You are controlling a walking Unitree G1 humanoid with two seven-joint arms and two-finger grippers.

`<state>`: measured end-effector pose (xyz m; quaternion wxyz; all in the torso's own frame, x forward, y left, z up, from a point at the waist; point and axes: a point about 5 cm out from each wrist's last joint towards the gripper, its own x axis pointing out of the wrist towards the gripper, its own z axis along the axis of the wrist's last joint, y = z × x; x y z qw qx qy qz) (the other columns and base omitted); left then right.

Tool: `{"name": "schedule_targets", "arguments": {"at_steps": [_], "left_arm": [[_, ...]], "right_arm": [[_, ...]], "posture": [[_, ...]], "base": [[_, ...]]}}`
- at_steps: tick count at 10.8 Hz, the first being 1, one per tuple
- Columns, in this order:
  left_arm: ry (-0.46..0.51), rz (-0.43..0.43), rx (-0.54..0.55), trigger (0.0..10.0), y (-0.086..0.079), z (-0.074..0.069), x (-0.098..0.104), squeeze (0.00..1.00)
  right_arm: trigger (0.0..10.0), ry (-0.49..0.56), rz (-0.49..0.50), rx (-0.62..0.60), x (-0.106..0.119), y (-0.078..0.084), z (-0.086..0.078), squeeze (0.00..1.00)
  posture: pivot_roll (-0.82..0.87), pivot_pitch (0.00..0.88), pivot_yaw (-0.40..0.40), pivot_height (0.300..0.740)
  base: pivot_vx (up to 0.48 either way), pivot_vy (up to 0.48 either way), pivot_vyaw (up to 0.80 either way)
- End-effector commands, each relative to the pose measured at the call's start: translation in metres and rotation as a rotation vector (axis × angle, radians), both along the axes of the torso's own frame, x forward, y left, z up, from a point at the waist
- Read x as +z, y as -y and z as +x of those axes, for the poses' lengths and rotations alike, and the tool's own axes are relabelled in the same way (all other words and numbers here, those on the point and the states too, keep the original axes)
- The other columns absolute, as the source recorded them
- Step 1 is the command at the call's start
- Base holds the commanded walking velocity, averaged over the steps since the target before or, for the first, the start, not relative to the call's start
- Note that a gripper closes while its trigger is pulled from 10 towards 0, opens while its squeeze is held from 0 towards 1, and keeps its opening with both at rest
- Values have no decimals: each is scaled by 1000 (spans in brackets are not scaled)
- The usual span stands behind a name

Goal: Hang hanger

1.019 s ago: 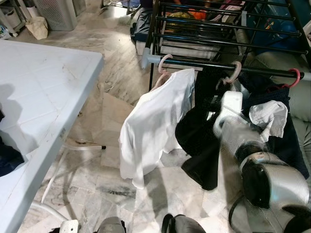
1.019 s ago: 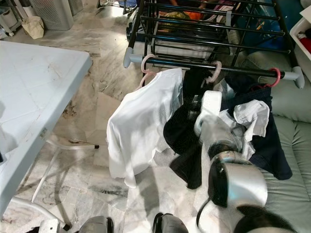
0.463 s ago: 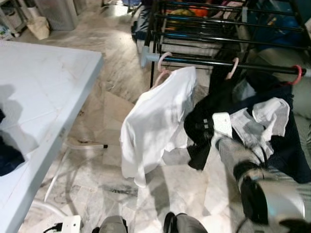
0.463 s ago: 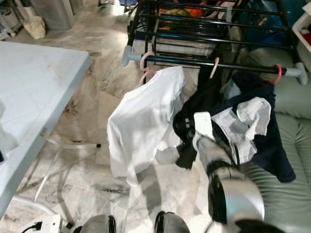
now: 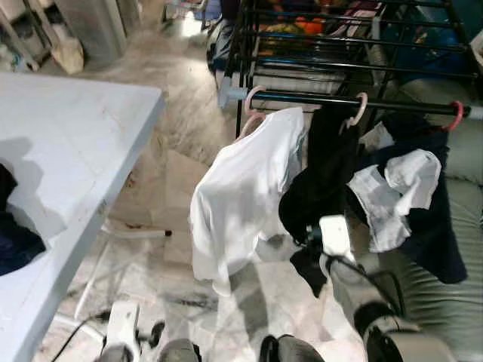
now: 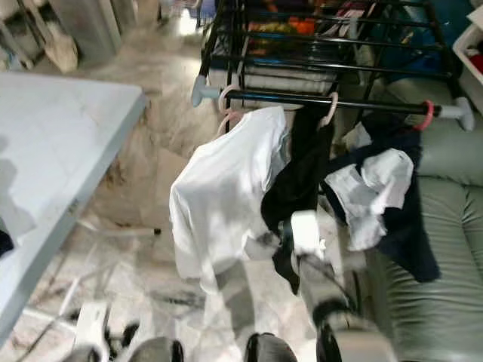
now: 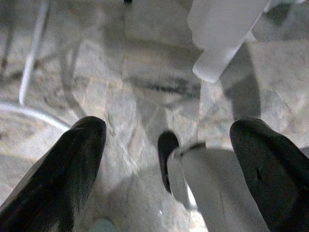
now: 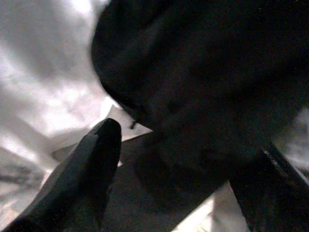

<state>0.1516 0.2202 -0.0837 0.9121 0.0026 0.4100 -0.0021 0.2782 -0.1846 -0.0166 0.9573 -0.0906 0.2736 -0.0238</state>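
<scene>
Hanger hooks of pale pink plastic sit on the black rail of the drying rack [image 5: 355,102]: the pale pink plastic hanger [image 5: 358,110] carrying a black garment [image 5: 321,185] hangs above and beyond the right arm [image 5: 351,283], the garment close to it. Just to that arm's left, on another pink hanger [image 5: 253,102], hangs a white shirt [image 5: 241,192]; beyond and to its right a dark navy garment with a crumpled white cloth [image 5: 400,192] hangs from a red hook [image 5: 456,117]. Far to the arm's left stands a white plastic folding table [image 5: 68,158], over a marble-tiled floor [image 5: 181,113].

From the right eye the same rail [image 6: 324,98] and black garment [image 6: 302,181] show, with the arm's white wrist block [image 6: 306,230] in front of the garment's lower part; the picture is blurred.

Along the left wrist, the left gripper [image 7: 169,159] points down at the floor, its two black fingers [image 7: 63,174] spread wide with nothing between them but the robot's own grey foot below.

Along the right wrist, the right gripper [image 8: 178,174] faces the black garment [image 8: 207,82] close ahead, white cloth off to one side. Its fingers [image 8: 82,174] stand apart, and no cloth is clamped between them.
</scene>
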Motion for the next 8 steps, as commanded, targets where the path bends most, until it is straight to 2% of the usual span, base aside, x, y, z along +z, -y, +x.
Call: {"name": "schedule_targets", "arguments": {"at_steps": [1, 3, 4, 5, 6, 7, 8], "left_arm": [[-41, 10, -19, 10000, 1, -3, -3, 0], [-22, 11, -42, 10000, 7, 16, 2, 0], [-12, 4, -46, 10000, 10, 23, 5, 0], [-14, 9, -57, 10000, 11, 25, 5, 0], [-16, 14, -62, 10000, 11, 28, 6, 0], [-17, 20, -63, 10000, 11, 30, 7, 0], [-25, 32, -66, 10000, 12, 32, 7, 0]], "right_arm": [[10000, 33, -10, -12, 1, 2, -1, 1000], [10000, -21, -26, -43, -16, 11, -24, 1000], [10000, -127, 54, -135, -36, 19, -51, 1000], [10000, -194, 81, -154, -46, 20, -67, 1000], [10000, -289, 84, -134, -60, 17, -89, 1000], [10000, -352, 62, -86, -67, 13, -101, 1000], [10000, -449, 104, -69, -76, 5, -114, 1000]], "posture": [[26, 13, 13, 740], [-3, 16, 35, 740], [-18, 14, 51, 740], [-23, 10, 53, 740], [-28, 3, 57, 740], [-28, 0, 57, 740], [-27, 0, 59, 740]], "base": [[0, 0, 0], [0, 0, 0], [0, 0, 0], [0, 0, 0], [0, 0, 0], [0, 0, 0], [0, 0, 0]]}}
